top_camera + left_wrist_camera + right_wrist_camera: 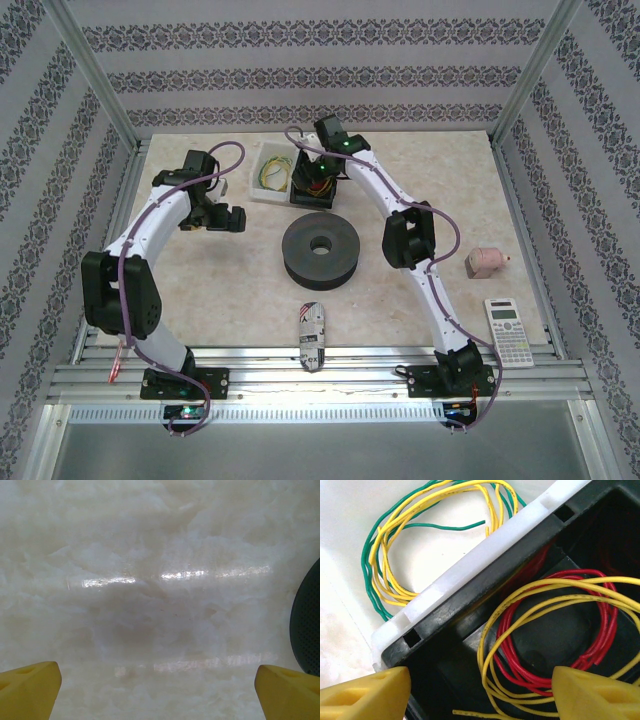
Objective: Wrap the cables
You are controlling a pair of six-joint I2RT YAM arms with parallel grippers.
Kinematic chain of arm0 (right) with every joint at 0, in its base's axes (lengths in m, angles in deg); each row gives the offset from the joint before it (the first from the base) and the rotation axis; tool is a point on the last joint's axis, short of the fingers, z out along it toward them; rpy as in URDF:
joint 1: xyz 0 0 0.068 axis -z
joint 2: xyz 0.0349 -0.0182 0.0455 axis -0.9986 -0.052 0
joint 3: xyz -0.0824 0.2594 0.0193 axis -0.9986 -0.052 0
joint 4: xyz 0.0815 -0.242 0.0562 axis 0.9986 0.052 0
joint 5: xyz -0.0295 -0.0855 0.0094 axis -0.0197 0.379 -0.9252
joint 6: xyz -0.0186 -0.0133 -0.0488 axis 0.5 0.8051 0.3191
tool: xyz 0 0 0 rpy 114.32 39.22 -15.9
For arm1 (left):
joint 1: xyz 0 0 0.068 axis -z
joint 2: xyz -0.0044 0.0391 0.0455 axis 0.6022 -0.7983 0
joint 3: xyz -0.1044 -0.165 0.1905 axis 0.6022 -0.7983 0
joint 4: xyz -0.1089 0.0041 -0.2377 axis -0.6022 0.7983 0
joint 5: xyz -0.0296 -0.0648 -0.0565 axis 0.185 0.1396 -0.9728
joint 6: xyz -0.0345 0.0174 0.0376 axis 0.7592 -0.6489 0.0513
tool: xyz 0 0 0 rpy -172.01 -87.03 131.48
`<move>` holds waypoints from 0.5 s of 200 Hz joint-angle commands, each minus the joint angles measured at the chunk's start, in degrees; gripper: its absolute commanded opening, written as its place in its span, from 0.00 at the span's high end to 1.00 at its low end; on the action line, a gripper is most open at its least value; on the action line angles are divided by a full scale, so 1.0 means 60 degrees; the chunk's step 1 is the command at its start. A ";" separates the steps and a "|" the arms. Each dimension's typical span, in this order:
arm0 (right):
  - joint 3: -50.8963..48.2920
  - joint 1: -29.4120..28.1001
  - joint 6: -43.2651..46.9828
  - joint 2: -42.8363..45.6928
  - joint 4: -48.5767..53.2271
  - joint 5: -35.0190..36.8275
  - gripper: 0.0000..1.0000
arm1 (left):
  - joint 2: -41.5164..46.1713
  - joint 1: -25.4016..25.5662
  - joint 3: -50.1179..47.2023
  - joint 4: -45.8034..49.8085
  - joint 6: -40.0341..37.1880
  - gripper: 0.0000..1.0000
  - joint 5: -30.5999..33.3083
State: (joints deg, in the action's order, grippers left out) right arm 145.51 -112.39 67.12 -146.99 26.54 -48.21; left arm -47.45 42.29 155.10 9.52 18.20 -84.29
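Two claws released, both holding nothing.
Coiled with red wire [607, 625] in the far black bin [470, 620] lie yellow cables [580, 581], right claw [480, 687] hovering above; left claw [157, 680] hangs over bare desk [150, 555].

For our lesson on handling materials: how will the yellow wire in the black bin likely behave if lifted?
Probably floppy: the yellow wire lies in loose, uneven loops, so it should sag. Likely light, being so thin. It may drag the red wire along, since their coils overlap in the black bin.
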 commanded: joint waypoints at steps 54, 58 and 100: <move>0.1150 0.0137 -0.0065 0.0305 -0.0102 0.1618 0.29 | 0.0244 0.0090 -0.0252 0.0137 -0.0166 0.01 0.0022; 0.1193 0.0137 -0.0100 0.0214 -0.0142 0.1777 0.29 | 0.0236 0.0088 -0.0252 0.0126 -0.0159 0.01 0.0027; 0.1267 0.0137 -0.0350 -0.0399 -0.0373 0.2431 0.29 | 0.0183 0.0080 -0.0242 0.0143 -0.0170 0.00 0.0020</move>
State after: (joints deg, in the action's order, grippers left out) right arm 152.13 -111.88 66.60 -145.22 24.72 -37.94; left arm -47.14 42.29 153.88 9.47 18.20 -84.31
